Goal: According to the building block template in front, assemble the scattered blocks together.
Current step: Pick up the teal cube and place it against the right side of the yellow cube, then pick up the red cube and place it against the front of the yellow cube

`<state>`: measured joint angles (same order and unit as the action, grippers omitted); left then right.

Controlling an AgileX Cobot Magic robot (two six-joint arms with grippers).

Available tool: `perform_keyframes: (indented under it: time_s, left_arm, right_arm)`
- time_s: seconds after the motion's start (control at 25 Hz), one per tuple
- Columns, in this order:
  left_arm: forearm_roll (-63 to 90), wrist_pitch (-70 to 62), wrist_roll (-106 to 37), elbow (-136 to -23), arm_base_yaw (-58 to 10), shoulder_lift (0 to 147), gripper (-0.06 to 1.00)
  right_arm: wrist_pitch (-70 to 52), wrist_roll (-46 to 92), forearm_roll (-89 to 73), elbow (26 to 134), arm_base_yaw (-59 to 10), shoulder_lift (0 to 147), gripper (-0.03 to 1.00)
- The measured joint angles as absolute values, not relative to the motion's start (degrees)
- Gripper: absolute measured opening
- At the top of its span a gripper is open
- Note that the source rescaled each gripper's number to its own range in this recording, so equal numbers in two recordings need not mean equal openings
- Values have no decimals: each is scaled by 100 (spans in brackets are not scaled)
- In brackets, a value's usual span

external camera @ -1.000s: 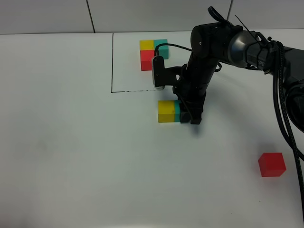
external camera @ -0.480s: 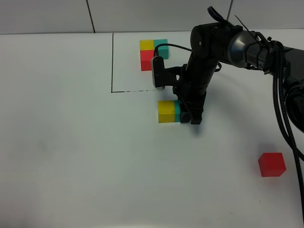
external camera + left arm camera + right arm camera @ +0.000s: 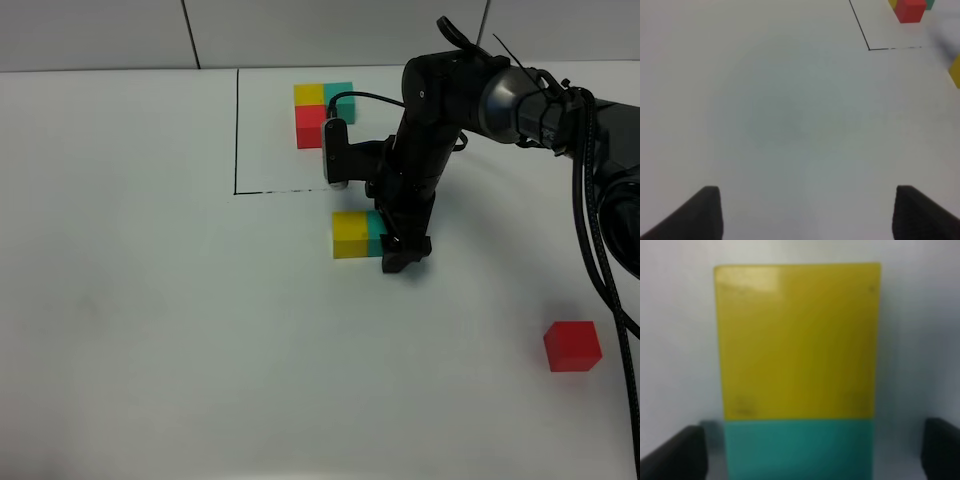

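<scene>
The template, a joined L of yellow [image 3: 308,94], teal [image 3: 341,99] and red [image 3: 309,129] cubes, lies at the back inside a thin black drawn frame [image 3: 236,130]. Its red cube [image 3: 910,11] also shows in the left wrist view. The scattered yellow cube [image 3: 349,235] and teal cube [image 3: 375,231] sit side by side, touching, just in front of the frame. My right gripper [image 3: 401,252] straddles the teal cube [image 3: 799,450], jaws open with gaps on both sides; the yellow cube [image 3: 797,340] lies beyond it. The scattered red cube [image 3: 572,346] sits alone at the front right. My left gripper [image 3: 810,212] is open and empty over bare table.
The white table [image 3: 150,300] stretches wide to the left and front. The right arm's black cables [image 3: 590,230] hang along the right edge. A wall rises behind the table's back edge.
My right gripper's jaws have spread apart from the teal cube, which now shows more. The yellow and teal cubes have stayed in place. The red cube has not moved.
</scene>
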<state>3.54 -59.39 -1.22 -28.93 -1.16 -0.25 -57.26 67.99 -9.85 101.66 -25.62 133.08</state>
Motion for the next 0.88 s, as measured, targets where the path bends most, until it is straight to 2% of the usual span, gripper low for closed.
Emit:
perform_keyframes:
  time_s: [0.12,0.36,0.48,0.72,0.88]
  left_arm:
    - [349,-5939,-122,-2893,-116,-25,61]
    - [349,-5939,-122,-2893,-116,-25,61]
    - [349,-5939,-122,-2893,-116,-25,61]
    - [349,-5939,-122,-2893,-116,-25,61]
    - [349,-5939,-126,-2893,-116,-25,61]
  right_arm:
    - [-5774,6476,-858,10160,-2493,13156,96]
    - [-5997,5131,-717,9834,-2204,12463,100]
    - [-5680,4278,-717,8973,-1959,11912,100]
    - [-4001,2051,-686,6349,-1465,10179,100]
    - [-3568,1150,-555,5207,-1108,9205,99]
